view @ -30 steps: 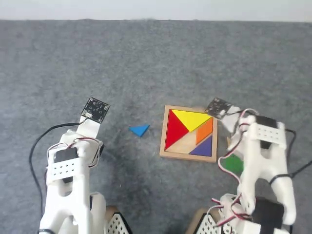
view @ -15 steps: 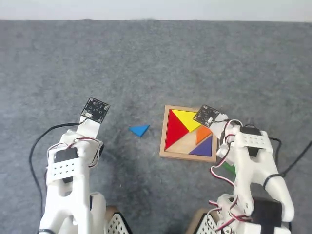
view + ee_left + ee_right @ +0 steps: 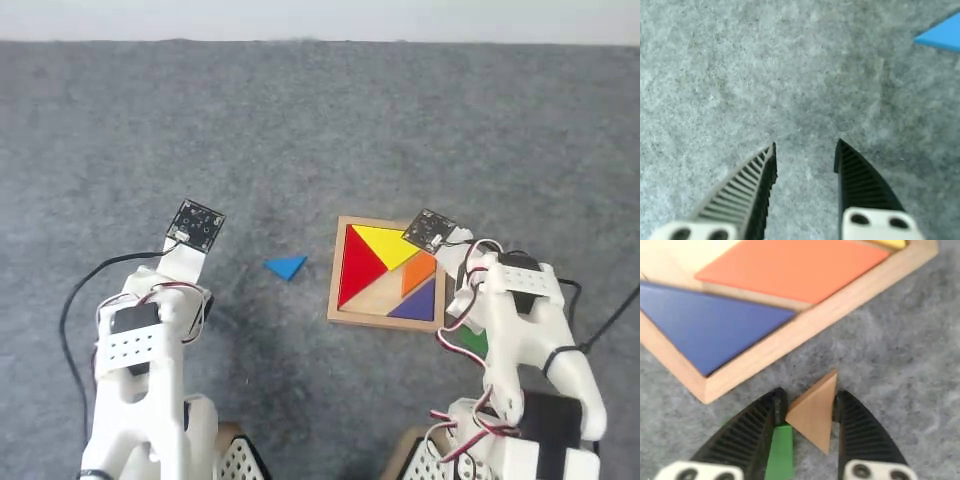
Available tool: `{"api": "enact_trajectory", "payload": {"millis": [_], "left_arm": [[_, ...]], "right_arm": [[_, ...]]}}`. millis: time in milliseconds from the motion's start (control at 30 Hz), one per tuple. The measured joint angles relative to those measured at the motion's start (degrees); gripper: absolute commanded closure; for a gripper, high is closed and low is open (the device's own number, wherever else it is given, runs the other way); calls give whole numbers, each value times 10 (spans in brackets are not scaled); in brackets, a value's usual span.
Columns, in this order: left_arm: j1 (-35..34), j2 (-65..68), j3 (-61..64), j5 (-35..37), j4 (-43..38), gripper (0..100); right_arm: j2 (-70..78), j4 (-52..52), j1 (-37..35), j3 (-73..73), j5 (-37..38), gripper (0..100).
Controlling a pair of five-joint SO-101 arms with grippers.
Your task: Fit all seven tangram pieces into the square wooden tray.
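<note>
1. Right gripper (image 3: 810, 395) – closed on the tan triangle (image 3: 812, 417); the left finger touches one edge, the right finger the other. One corner of the piece points toward the tray.
2. A green piece (image 3: 780, 455) lies partly under the left finger, just beside the tan triangle.
3. Right arm (image 3: 520, 320) – bent forward from its base, wrist angled down, gripper held just outside the tray's near right corner.
4. Square wooden tray (image 3: 386, 321) – flat on the grey mat (image 3: 300, 130), right of centre. Seated inside: yellow triangle (image 3: 390, 243) at the far edge, red triangle (image 3: 357, 270) on the left side, orange piece (image 3: 420, 272) on the right side, dark blue triangle (image 3: 420, 300) in the near right corner. A pale area lies between red and dark blue; whether it is a piece or bare floor cannot be told.
5. Left gripper (image 3: 805, 144) – fingers apart, nothing between them, pointed down over bare mat.
6. Left arm (image 3: 140, 360) – raised from its base, well apart from the tray.
7. Light blue triangle (image 3: 287, 266) – loose on the mat between the left gripper and the tray, touching neither.
</note>
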Motion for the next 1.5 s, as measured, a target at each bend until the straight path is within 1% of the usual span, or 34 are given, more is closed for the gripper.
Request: {"api": "enact_trajectory", "payload": {"millis": [167, 500, 633, 800, 1033, 1100, 1267, 1367, 1500], "left_arm": [[0, 0, 0, 0, 0, 823], [0, 0, 0, 0, 0, 823], [0, 0, 0, 0, 0, 823], [0, 0, 0, 0, 0, 823], [0, 0, 2, 0, 0, 823], [0, 0, 8, 0, 0, 823], [0, 0, 8, 0, 0, 823], [0, 0, 8, 0, 0, 823], [0, 0, 8, 0, 0, 823]], "right_arm": [[0, 0, 15, 0, 0, 859], [0, 0, 15, -2, -1, 860], [3, 6, 25, -24, -25, 860], [3, 84, 35, -91, -40, 860], [3, 202, 29, -190, -76, 856], [7, 209, 24, -193, -57, 854], [8, 183, 55, -141, 68, 854], [8, 149, 75, -90, 120, 852], [5, 91, 81, -55, 156, 786]]}}
